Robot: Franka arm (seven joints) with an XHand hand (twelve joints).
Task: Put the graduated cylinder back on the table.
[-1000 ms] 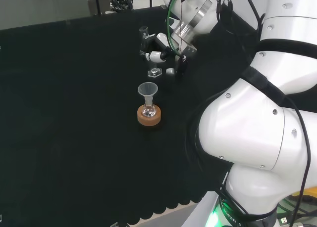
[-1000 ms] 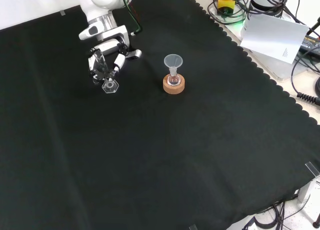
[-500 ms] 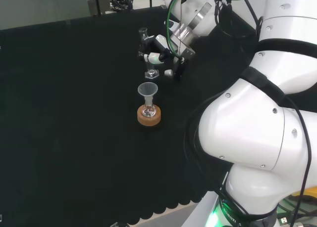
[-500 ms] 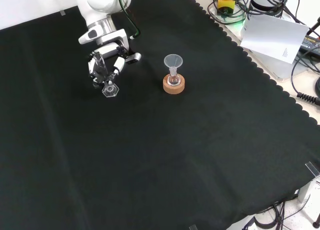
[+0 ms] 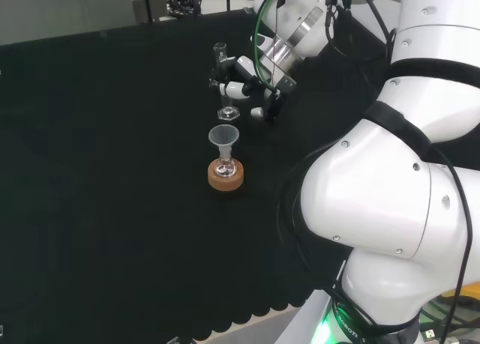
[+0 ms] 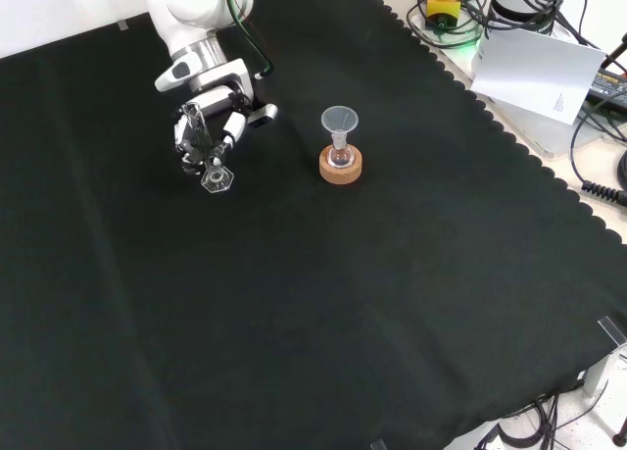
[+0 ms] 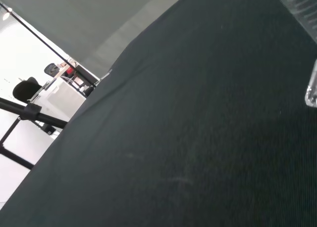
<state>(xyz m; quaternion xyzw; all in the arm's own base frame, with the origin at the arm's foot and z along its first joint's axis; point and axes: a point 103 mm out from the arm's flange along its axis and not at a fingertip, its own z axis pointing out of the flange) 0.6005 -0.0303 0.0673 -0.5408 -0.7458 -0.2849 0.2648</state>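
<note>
A clear graduated cylinder stands nearly upright at the far middle of the cloth in the head view, its hexagonal foot low over or on the cloth; I cannot tell whether it touches. The black and white hand reaches in from the right with its fingers curled round the cylinder's tube. In the front view the hand hangs at the upper left, and the cylinder's foot shows just below the fingers. A strip of clear glass shows at the edge of the wrist view.
A small round flask with a clear funnel in its neck sits on a cork ring just in front of the cylinder in the head view; in the front view the cork ring lies to the hand's right. Black cloth stretches all around.
The hand has carried the cylinder a little lower in the head view, and slightly lower in the front view. The cylinder now stands straighter. The flask and funnel have stayed still.
</note>
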